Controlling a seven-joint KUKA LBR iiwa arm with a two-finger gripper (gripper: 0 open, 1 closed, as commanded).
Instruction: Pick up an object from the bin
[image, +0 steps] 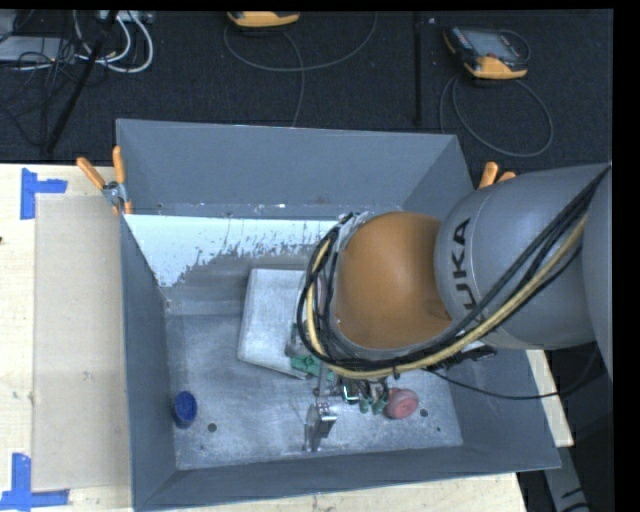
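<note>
The gripper (320, 428) hangs low over the near floor of the bin (235, 440); whether it is released or clenched cannot be told. A pink round thing (402, 403) lies just right of it and a blue cap (184, 407) well left. Judging by this, nothing is lifted yet, and the grasp and raise remain.

Overhead camera, tilted somewhat to one side above the grey metal bin (280, 170).

It looks steeply down into the bin. The far wall slopes up toward the top of the frame, and the near rim runs close to the bottom edge. A strip of dark floor (330, 70) with cables lies beyond the far wall. The camera is near enough that the bin spans most of the frame. The arm (530, 260) enters from the right, and its orange wrist cover (390, 280) sits between the lens and the middle of the bin's floor.
</note>
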